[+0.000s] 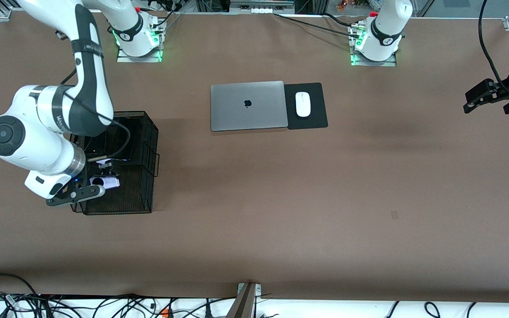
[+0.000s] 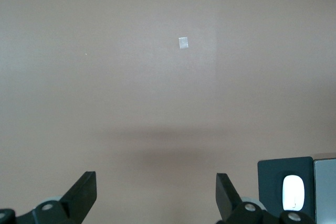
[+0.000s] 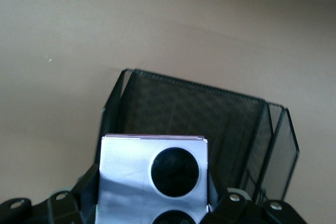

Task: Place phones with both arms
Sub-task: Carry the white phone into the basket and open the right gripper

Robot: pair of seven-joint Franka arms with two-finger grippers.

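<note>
My right gripper [image 1: 104, 177] hangs over the black mesh basket [image 1: 146, 145] at the right arm's end of the table. It is shut on the small lilac-white phone [image 1: 106, 182], which shows two round black lenses. In the right wrist view the lilac-white phone [image 3: 136, 174] sits between the black fingers [image 3: 88, 184], above the basket's wall [image 3: 210, 114]. A dark flat slab [image 1: 97, 148] lies inside the basket, partly hidden by the right arm. My left gripper [image 1: 486, 105] waits open above bare table at the left arm's end, and the left gripper [image 2: 155, 183] holds nothing.
A closed silver laptop [image 1: 248, 106] lies mid-table near the bases. Beside it a white mouse [image 1: 302, 104] rests on a black pad [image 1: 316, 119]. The mouse [image 2: 294, 192] also shows in the left wrist view. Cables run along the table's front edge.
</note>
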